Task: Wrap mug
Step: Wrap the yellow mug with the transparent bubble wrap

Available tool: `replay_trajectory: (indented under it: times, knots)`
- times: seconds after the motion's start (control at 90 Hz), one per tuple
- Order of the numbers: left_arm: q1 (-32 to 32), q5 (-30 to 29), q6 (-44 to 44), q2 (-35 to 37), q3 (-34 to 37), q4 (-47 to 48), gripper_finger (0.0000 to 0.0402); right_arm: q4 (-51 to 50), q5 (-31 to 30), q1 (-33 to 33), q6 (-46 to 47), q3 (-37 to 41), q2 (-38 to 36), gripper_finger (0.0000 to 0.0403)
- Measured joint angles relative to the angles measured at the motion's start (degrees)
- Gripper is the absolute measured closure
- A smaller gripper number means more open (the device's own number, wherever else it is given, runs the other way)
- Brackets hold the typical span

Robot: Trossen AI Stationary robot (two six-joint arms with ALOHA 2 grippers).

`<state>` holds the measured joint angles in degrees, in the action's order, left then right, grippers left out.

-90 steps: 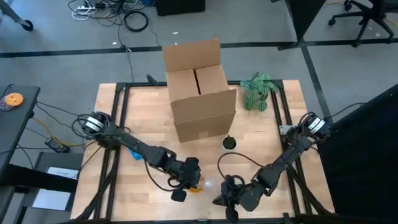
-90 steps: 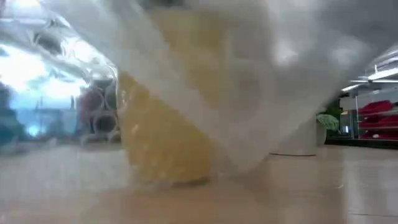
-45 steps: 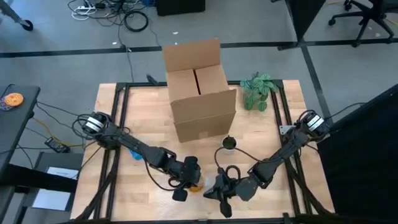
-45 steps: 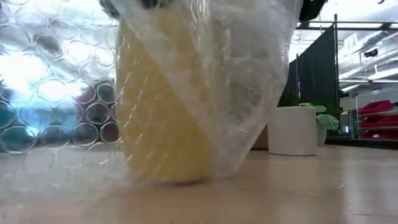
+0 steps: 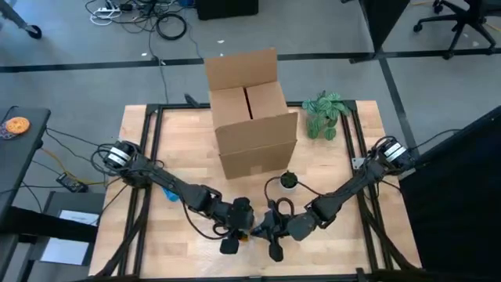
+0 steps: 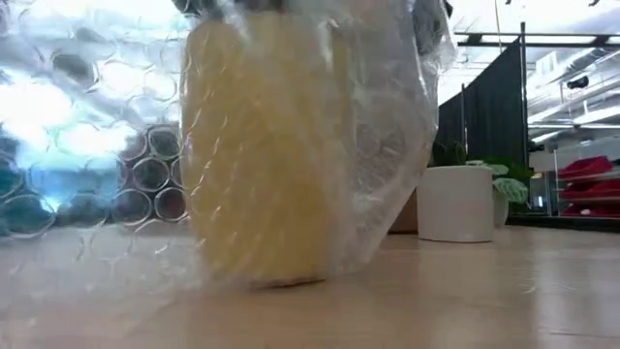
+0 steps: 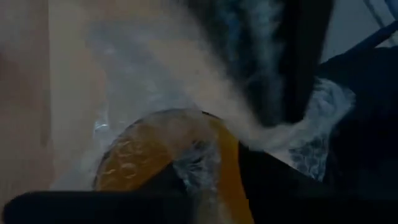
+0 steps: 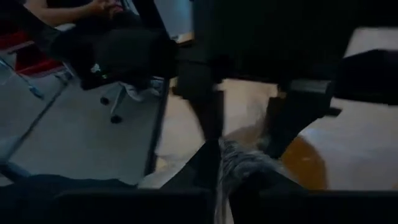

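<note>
My left gripper [image 5: 237, 233] over the yellow mug [image 6: 257, 155], grip state unclear, my right gripper [image 5: 268, 232] clenched on bubble wrap [image 6: 387, 136], cardboard box [image 5: 250, 110] behind

Past the claws, at the table's [image 5: 180, 133] far side, we see an open box [image 5: 250, 110]. A green plant [image 5: 325, 113] stands just right of it. Between box and claws sits a small white pot [image 5: 289, 181]. Left of the table lies an orange disc [image 5: 16, 124], and cables [image 5: 141, 16] lie on the floor beyond.
</note>
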<state>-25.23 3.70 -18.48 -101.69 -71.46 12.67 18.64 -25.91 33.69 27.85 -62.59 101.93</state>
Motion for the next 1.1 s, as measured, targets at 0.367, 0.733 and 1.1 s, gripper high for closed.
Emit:
replay_trajectory:
  times: [0.367, 0.733, 1.1]
  knots:
    - [0.5, 3.7, 1.1, 2.0, 0.0, 1.9, 0.0201, -1.2, 0.0, -1.6, -6.9, 0.0, 0.0, 0.0403]
    - [-1.6, -1.7, 1.4, 6.9, 0.0, 7.6, 0.0199, -0.5, -1.4, -2.1, -11.1, -0.1, 0.1, 0.0403]
    - [-3.9, -10.9, 0.3, 7.0, 0.0, 11.5, 0.0199, 1.3, -1.7, -2.8, -11.6, -0.1, 0.1, 0.0403]
